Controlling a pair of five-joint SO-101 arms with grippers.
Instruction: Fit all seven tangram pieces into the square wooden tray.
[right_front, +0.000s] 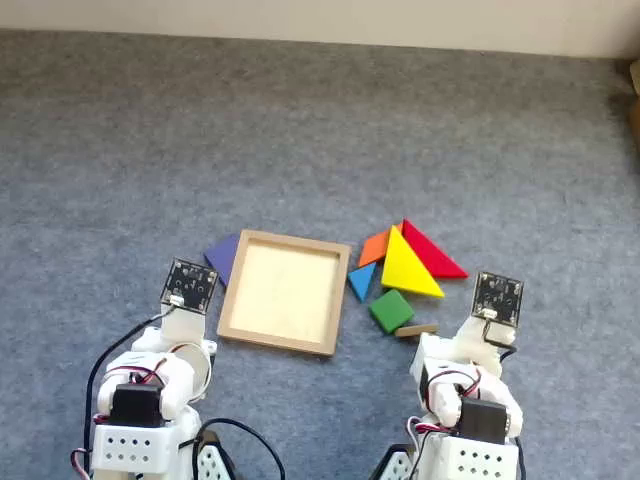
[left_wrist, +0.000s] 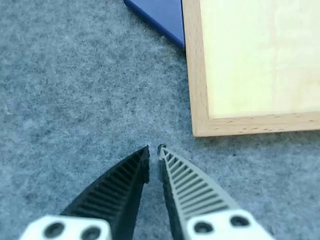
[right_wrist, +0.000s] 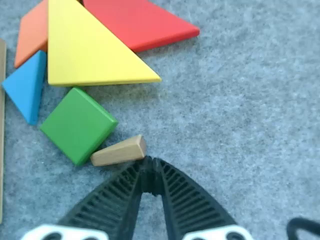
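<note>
The grey felt-covered bench (right_front: 300, 120) ends at a pale wall (right_front: 300, 20). Both the left fingers (left_wrist: 122, 185) and right fingers (right_wrist: 120, 192) are clenched, empty.

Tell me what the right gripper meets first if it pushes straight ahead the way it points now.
Most likely the small tan wooden wedge, whose end lies just beside the shut right gripper's tips; past that, the large yellow triangle's corner. The gripper's height above the grey carpet is unclear.

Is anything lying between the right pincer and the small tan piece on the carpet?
Nothing visible does. The right pincer, shut, has its tips almost at the tan piece, with only a sliver of carpet between. The green square lies on the piece's far side.
</note>
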